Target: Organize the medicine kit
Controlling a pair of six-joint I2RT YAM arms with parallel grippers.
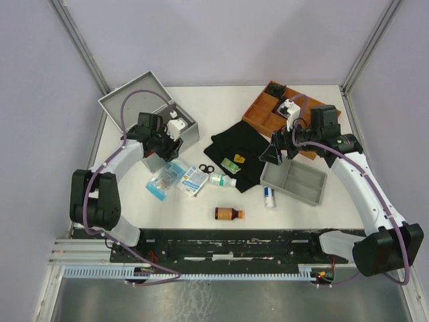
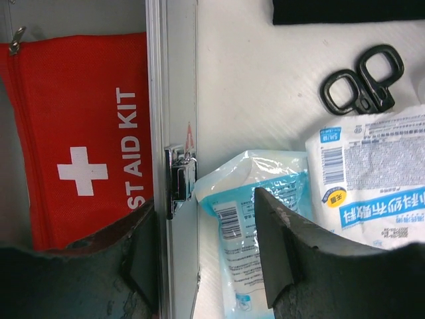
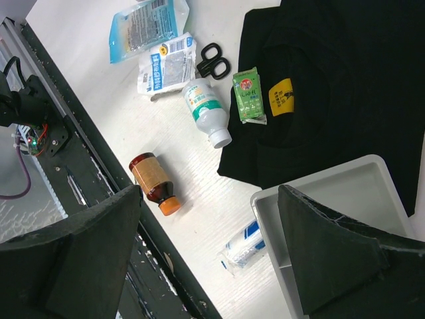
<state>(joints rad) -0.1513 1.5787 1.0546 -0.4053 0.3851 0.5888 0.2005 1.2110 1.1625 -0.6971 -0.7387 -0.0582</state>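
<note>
The medicine kit [image 1: 190,131] is a silver-grey metal case at the back left, its lid [image 1: 131,94] open. In the left wrist view its front wall [image 2: 174,100] and latch [image 2: 179,174] run down the middle, with the red first aid pouch [image 2: 80,133] inside. My left gripper [image 1: 163,149] [image 2: 206,256] is open and empty. It straddles that wall, one finger [image 2: 143,249] over the pouch and the other [image 2: 282,246] over a blue packet [image 2: 255,212]. My right gripper [image 1: 276,151] [image 3: 209,249] is open and empty, high over the grey tray's [image 3: 332,199] near corner.
Loose on the table: blue packet [image 1: 164,180], white packet [image 1: 193,180], black scissors [image 1: 206,168], white bottle [image 1: 221,180], amber bottle [image 1: 228,214], blue-white roll [image 1: 269,196]. A green sachet [image 1: 231,164] lies on a black cloth [image 1: 244,144]. A grey tray [image 1: 295,181] and a brown divided tray [image 1: 268,111] stand on the right.
</note>
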